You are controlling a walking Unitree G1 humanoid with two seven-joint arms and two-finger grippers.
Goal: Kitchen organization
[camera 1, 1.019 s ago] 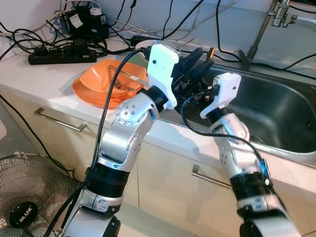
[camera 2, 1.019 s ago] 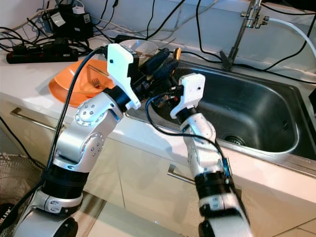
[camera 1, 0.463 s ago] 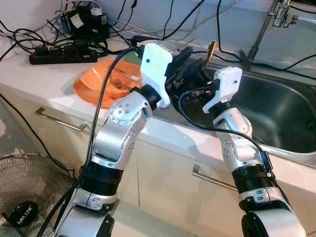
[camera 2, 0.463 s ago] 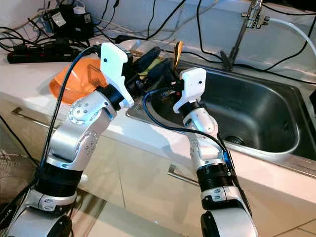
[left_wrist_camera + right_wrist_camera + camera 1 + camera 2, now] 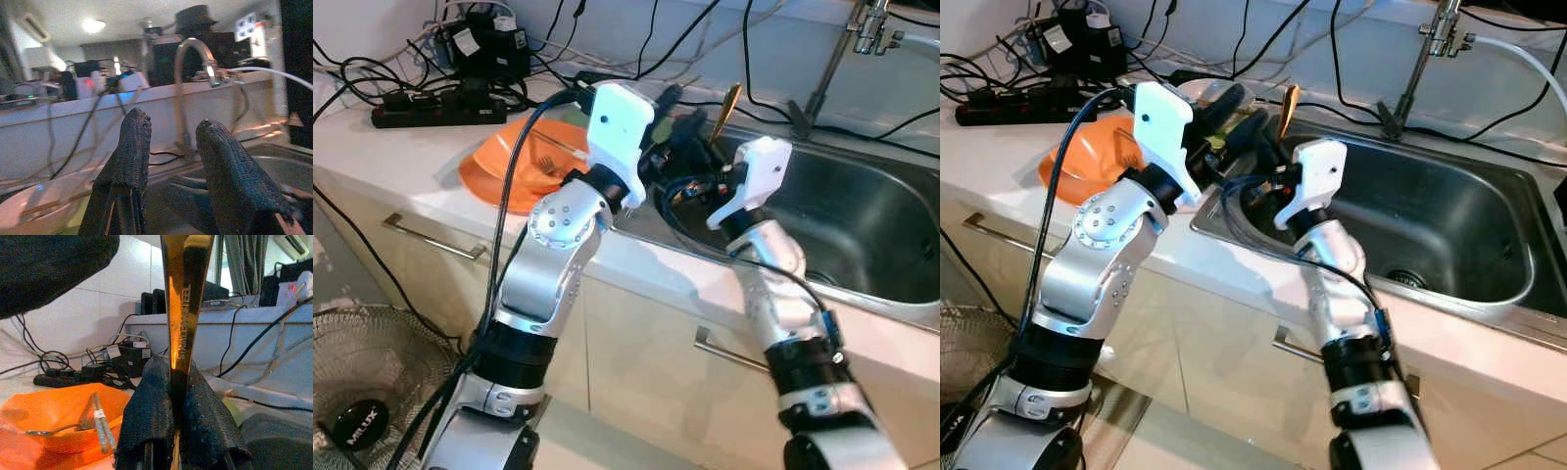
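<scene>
- The right end effector (image 5: 171, 401) is clenched on a gold utensil handle (image 5: 183, 298). Its long axis stands nearly upright, rising out of the finger grip; in the left eye view the gold handle's tip shows at upper centre, above the left edge of the sink (image 5: 862, 220).
- Which utensil it is cannot be told; the working end is hidden below the fingers.
- The orange bowl (image 5: 509, 171) lies at centre left on the counter (image 5: 401, 162), to the left of the held handle, with the left arm between them. It already holds a fork and some thin sticks, so it seems the likely place for the gold piece.
- The left end effector (image 5: 171, 161) is released, fingers apart with nothing between them, hovering just beside the right one at the sink's left rim.
- In the way: the left arm's white wrist housing (image 5: 619, 127) and a loop of black cable (image 5: 1253, 230) crowd the path toward the bowl.
- Farther off, a power strip (image 5: 435, 108) and tangled cords sit at upper left, and the tap (image 5: 1430, 49) at upper right.
</scene>
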